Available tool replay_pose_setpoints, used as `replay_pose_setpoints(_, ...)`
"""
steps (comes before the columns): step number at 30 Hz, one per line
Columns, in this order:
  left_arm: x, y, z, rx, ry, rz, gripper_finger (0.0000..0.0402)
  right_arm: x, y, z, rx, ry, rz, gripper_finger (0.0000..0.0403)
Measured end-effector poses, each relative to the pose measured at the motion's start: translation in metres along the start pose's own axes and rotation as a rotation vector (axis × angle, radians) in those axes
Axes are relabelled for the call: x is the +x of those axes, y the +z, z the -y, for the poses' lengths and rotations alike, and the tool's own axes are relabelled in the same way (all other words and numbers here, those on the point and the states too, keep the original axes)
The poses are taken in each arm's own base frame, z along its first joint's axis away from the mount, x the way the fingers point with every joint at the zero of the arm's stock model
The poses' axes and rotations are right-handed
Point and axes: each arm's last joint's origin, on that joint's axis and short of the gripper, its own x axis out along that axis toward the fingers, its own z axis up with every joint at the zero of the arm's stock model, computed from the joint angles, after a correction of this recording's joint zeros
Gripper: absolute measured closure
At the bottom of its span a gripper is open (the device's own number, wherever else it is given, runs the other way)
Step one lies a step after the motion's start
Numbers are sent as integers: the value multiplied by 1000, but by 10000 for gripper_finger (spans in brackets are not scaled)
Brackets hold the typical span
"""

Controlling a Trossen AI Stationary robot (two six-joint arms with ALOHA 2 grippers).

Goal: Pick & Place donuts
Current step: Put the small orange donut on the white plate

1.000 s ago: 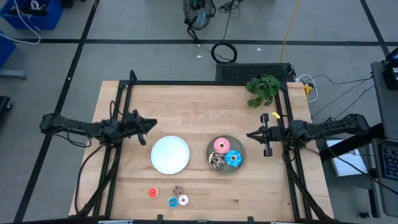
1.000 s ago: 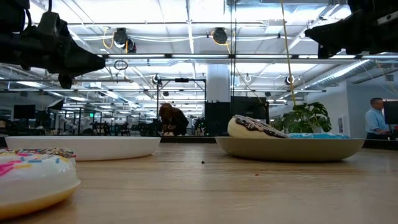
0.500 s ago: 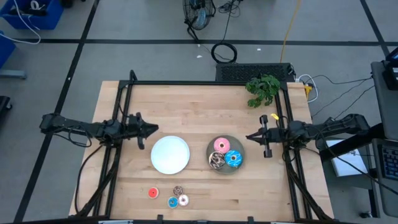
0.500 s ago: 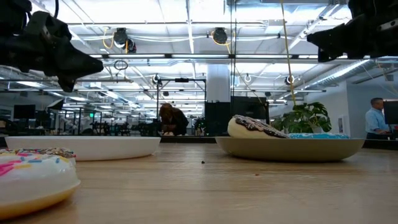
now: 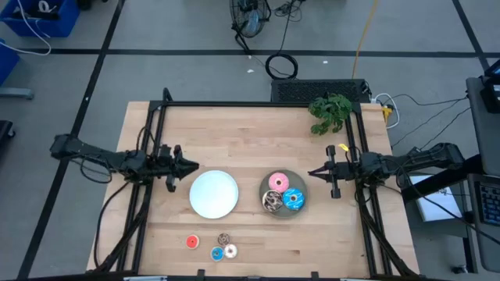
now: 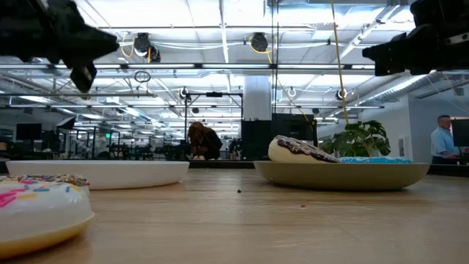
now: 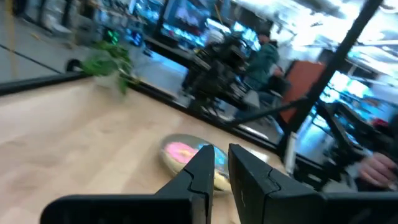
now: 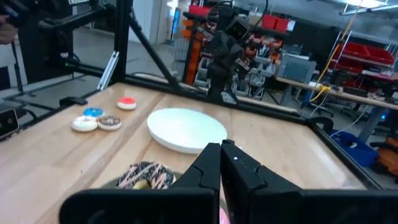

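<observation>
The left gripper [image 5: 187, 166] hovers above the table just left of the white plate [image 5: 213, 193], its fingers [image 7: 199, 171] close together with only a thin gap between them and nothing held. The right gripper [image 5: 315, 171] hangs just right of the grey plate [image 5: 283, 194], fingers [image 8: 208, 163] pressed together, also empty. In the right wrist view those fingers cover most of the grey plate, so only the brown-sprinkled donut [image 8: 144, 175] and a bit of the pink one show there; from above, the pink donut [image 5: 277, 183], blue donut [image 5: 294, 198] and brown-sprinkled one sit together on that plate. Four tinier donuts lie on the bare table [image 5: 250, 140] near its front edge: red [image 5: 192, 242], brown [image 5: 223, 238], blue [image 5: 217, 253] and white [image 5: 230, 251], the last three bunched close. In the low view a sprinkled white donut [image 6: 40, 209] is cut off at the picture's edge. A leafy plant [image 5: 330, 112] sits at the far right corner of the table.
</observation>
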Motion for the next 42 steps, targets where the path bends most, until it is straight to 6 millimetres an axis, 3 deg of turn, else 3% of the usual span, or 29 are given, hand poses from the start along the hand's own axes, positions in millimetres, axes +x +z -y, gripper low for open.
replay_pose_setpoints(6, 21, 21, 48, 89, -35, -226, 392, 0, 0, 0, 25, -2, 3, 403)
replay_pose_setpoints(10, 37, 36, 87, 188, 33, -381, 395, 0, 1, 0, 42, -5, 5, 403)
replay_pose_setpoints(14, 51, 53, 126, 236, 178, -552, 398, 0, 0, 0, 49, -5, 5, 403)
replay_pose_setpoints(20, 74, 68, 165, 191, 444, -797, 395, 0, -1, 0, 52, -3, -7, 403)
replay_pose_setpoints(25, 92, 45, 181, 85, 569, -1082, 395, 0, -1, 0, 63, -1, -8, 403)
replay_pose_setpoints(30, 102, 3, 186, 74, 646, -1196, 394, 0, -4, -1, 46, 5, -38, 403)
replay_pose_setpoints(34, 110, -17, 183, 57, 719, -1239, 389, 0, -4, -1, 35, 5, -38, 403)
replay_pose_setpoints(42, 120, -61, 197, 1, 605, -1395, 296, 0, -2, 0, 22, 1, -16, 403)
